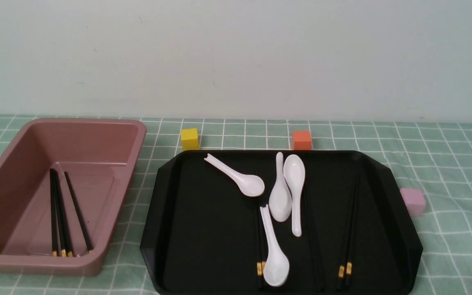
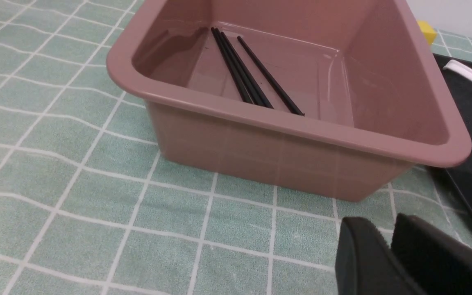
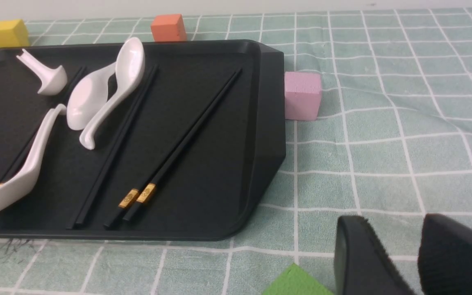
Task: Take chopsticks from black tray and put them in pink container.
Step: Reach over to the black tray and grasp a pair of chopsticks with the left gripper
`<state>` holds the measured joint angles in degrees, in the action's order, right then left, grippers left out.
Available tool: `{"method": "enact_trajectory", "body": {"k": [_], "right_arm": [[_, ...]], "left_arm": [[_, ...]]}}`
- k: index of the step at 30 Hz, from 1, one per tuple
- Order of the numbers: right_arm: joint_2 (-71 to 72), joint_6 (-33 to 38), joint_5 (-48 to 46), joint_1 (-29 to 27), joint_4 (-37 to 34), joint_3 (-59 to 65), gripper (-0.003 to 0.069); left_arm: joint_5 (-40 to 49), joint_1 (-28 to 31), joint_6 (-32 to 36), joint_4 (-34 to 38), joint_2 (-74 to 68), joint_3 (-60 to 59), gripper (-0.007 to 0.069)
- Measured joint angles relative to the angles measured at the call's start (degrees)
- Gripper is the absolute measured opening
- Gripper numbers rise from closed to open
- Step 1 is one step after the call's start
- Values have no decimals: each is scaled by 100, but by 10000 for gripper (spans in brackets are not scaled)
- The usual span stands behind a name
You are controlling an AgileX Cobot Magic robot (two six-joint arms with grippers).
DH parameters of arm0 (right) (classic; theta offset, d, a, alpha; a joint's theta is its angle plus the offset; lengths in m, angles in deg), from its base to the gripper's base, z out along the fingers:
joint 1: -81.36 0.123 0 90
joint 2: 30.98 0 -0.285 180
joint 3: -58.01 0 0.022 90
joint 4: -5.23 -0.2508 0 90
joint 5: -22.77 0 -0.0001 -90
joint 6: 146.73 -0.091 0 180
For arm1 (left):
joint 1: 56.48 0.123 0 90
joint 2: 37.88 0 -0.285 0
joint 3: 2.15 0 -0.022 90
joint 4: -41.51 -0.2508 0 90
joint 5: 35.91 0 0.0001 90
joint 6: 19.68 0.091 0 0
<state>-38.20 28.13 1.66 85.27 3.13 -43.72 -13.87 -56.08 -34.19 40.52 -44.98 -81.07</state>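
The pink container [image 1: 96,139] stands at the left on the cloth, with four black chopsticks [image 1: 62,213] lying on its floor. The left wrist view shows the container [image 2: 281,164] and those chopsticks [image 2: 244,69] inside. The black tray [image 1: 203,229] holds a banded pair of chopsticks [image 1: 348,229] at its right, and another pair [image 1: 260,246] is partly covered by a spoon. My left gripper [image 2: 383,223] hovers over the cloth near the container's corner, its jaws a narrow gap apart and empty. My right gripper [image 3: 395,223] is open and empty, off the tray's [image 3: 268,123] right side, away from the pair [image 3: 187,135]. Neither arm shows in the front view.
Several white spoons [image 1: 295,184] lie in the tray's middle. A yellow cube [image 1: 189,138] and an orange cube [image 1: 301,140] sit behind the tray, and a pale pink cube [image 1: 413,200] sits at its right edge. A green block [image 3: 297,282] lies near my right gripper.
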Motion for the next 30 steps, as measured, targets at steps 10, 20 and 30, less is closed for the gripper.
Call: {"method": "enact_trajectory", "body": {"k": [10, 20, 30], "right_arm": [[0, 0, 0, 0, 0, 0, 240], [0, 0, 0, 0, 0, 0, 240], [0, 0, 0, 0, 0, 0, 240]], "left_arm": [[-146, 0, -1625, 2322, 0, 0, 139], [-826, 0, -3144, 5489, 0, 0, 146], [12, 0, -630, 5226, -1100, 1975, -13]]}}
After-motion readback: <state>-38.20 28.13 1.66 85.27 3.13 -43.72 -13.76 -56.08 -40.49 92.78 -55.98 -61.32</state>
